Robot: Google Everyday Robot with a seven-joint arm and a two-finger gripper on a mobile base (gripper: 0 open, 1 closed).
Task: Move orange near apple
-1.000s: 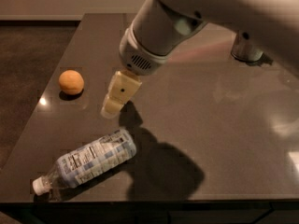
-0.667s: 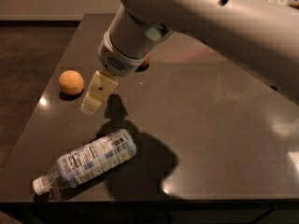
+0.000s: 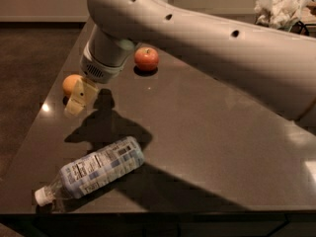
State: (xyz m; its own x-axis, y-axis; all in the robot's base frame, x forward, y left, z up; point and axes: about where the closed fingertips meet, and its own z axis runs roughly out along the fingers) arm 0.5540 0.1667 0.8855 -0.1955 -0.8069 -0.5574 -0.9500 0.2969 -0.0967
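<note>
The orange sits on the dark table near its left edge, partly covered by my gripper. The red apple sits further back and to the right of it, about three orange-widths away. My gripper hangs from the big white arm and is low over the table, right in front of the orange and overlapping its right side. Nothing shows in the gripper's hold.
A clear plastic water bottle lies on its side near the table's front left corner. Crumpled white paper sits at the back right. The table's left edge runs close beside the orange.
The arm has swung left across the table, bringing the gripper from the middle up to the orange. The apple, hidden by the arm before, now shows.
</note>
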